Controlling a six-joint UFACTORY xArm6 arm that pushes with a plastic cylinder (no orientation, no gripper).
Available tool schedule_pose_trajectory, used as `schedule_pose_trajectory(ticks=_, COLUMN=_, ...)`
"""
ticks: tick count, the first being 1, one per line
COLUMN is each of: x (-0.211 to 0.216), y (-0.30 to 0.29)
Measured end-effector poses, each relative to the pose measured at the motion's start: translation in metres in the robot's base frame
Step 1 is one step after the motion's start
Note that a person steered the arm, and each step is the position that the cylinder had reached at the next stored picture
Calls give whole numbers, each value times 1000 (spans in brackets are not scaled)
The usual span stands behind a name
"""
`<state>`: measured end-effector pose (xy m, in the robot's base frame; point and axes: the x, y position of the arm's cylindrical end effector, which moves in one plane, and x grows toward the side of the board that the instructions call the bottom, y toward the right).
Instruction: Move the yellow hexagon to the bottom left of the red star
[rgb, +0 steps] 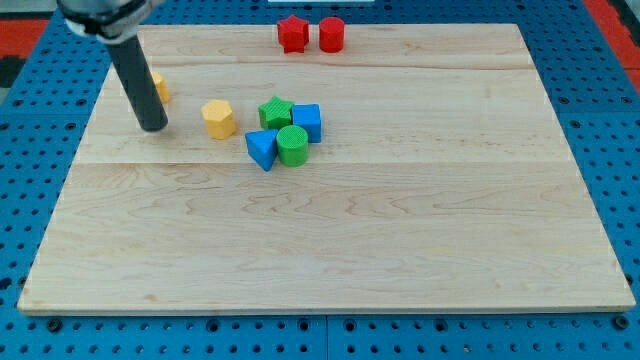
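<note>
Wooden board (330, 250) broadly bare, yellow hexagon (218, 118) just right of my tip (153, 127); no pincer fitted

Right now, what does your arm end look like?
A straight, dark, matte cylindrical rod, plain and unmarked, down to my tip. Above it sits a wider rounded grey-black housing, cut off by the view's top edge. No cables, labels or end effector jaws visible.

**Dark rod on a grey mount**

Only the arm's end visible: a straight, round rod, black to dark grey, smooth and matt, with a faint paler sheen down one side. Same thickness from top to bottom, ending bluntly at my tip (153, 128). Above it, a wider rounded mount in dark grey, blurred, cut off by the view's top edge. No cables, screws or markings discernible.
</note>
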<state>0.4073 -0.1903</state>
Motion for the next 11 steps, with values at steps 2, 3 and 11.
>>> schedule_pose_trajectory(ticks=2, x=1, y=44)
schedule_pose_trajectory(ticks=3, x=-28, y=54)
schedule_pose_trajectory(ticks=11, x=-39, y=14)
